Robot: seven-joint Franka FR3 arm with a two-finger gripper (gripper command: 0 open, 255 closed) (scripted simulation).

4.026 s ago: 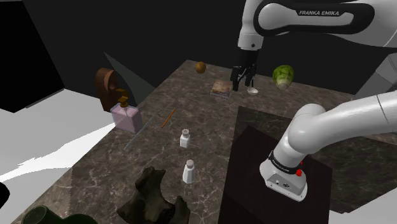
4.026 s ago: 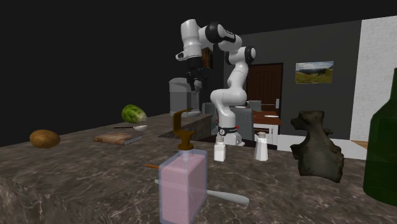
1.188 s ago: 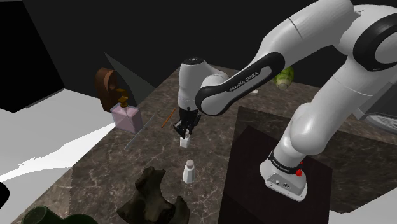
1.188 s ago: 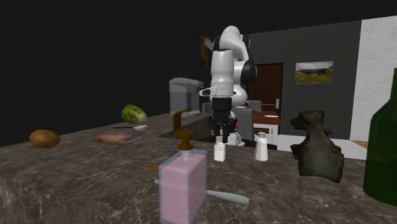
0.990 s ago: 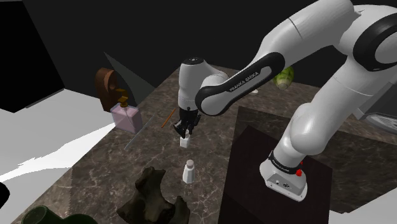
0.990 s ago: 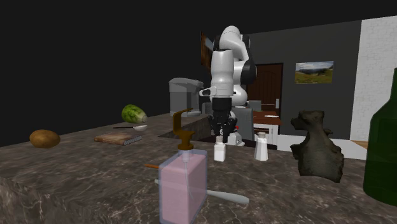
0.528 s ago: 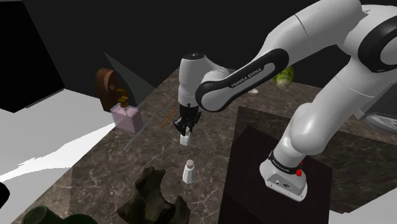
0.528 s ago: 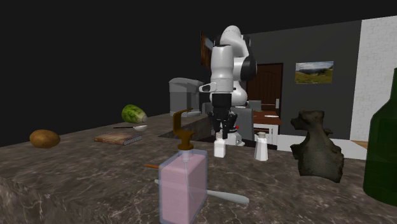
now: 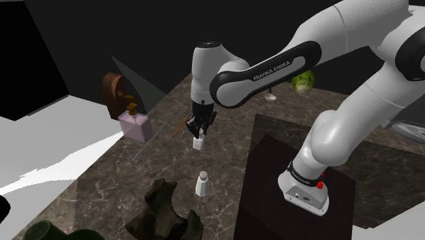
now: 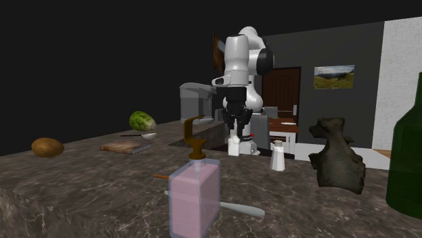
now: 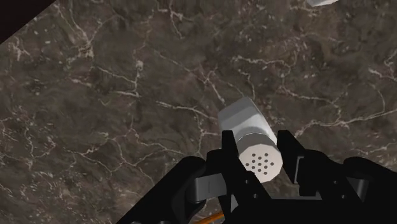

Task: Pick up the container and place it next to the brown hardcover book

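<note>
White container (image 11: 248,127), perforated round cap, apparently clasped by gripper (image 11: 257,154).

The only readable text is the brand name "FRANKA EMIKA", in white capitals along the dark band (image 9: 274,67) on the white arm (image 9: 344,112).

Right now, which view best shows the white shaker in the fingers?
The wrist view: the white shaker sits clasped between both fingers, its perforated cap facing the camera. The shoulder view shows it small beneath the gripper; the second exterior view shows its side, upright.
</note>
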